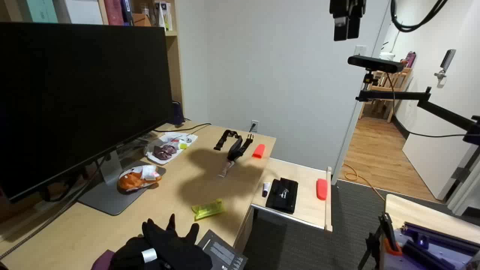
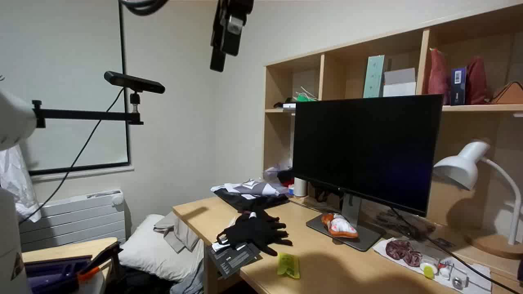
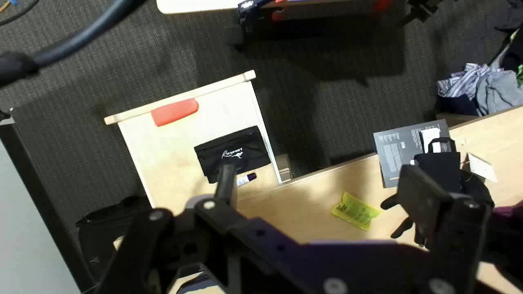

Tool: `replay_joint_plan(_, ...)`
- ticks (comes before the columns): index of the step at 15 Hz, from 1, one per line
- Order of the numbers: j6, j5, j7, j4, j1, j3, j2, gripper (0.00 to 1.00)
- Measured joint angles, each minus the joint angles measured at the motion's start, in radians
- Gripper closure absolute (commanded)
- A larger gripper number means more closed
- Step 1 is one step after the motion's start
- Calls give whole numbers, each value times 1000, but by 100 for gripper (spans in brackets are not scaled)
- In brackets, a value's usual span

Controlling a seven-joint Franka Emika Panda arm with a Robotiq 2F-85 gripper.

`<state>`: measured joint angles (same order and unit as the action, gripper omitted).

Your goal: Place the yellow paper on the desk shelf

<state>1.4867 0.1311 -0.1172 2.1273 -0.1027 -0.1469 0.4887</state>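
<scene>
The yellow paper [image 1: 209, 210], a small yellow-green folded piece, lies on the desktop near its front edge. It also shows in an exterior view [image 2: 288, 266] and in the wrist view [image 3: 355, 211]. The desk shelf [image 1: 308, 197] is a pale-wood panel standing out from the desk's front; it also shows in the wrist view [image 3: 167, 159]. My gripper [image 1: 346, 35] hangs high above the desk in both exterior views [image 2: 224, 61]. In the wrist view [image 3: 318, 169] its fingers are wide apart with nothing held; the paper appears between them, far below.
A black pouch [image 1: 282, 195], a small tube [image 1: 266, 189] and a red object [image 1: 321, 189] lie on the shelf. Black gloves [image 1: 165, 247] and a dark box [image 1: 222, 250] are beside the paper. A monitor [image 1: 82, 101] and plush toy [image 1: 138, 177] stand behind.
</scene>
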Motion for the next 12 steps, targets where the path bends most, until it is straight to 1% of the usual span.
replay_joint_plan(5,0,-13,14,0,0,0,-4,0)
replay_joint_plan(8,24,-96,154,12,0,2,-30,0)
replay_joint_plan(10,92,-144,268,41,0,12,-58,0)
replay_joint_plan(12,192,-178,384,82,0,32,-92,0)
